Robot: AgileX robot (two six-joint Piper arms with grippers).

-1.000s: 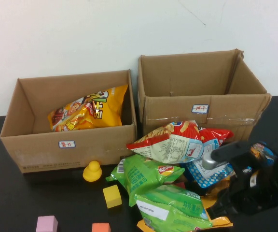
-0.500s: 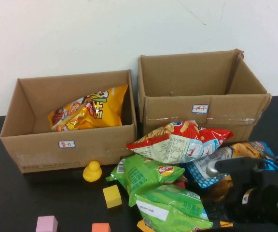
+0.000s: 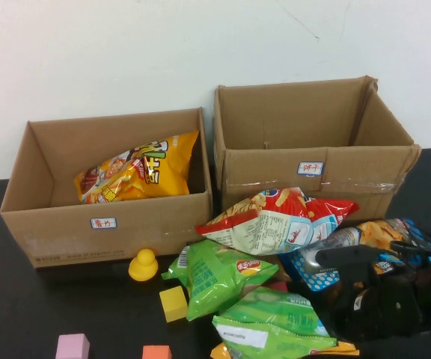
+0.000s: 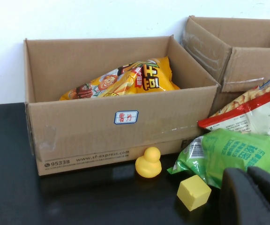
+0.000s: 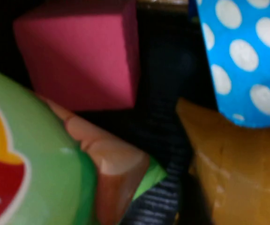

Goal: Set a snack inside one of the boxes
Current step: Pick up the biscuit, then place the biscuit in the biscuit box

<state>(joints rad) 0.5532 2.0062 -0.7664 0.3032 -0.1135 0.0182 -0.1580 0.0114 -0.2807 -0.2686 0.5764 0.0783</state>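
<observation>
Plain white wall behind, with a faint dark scratch high toward the right. Black tabletop below, matte, meeting the wall in a straight line. Even, soft light, with only weak shadows.

You look down from a raised camera at both boxes. Your left wrist camera sits low near the counter, sharing the left box. Your right wrist camera presses close against snack bags.
</observation>
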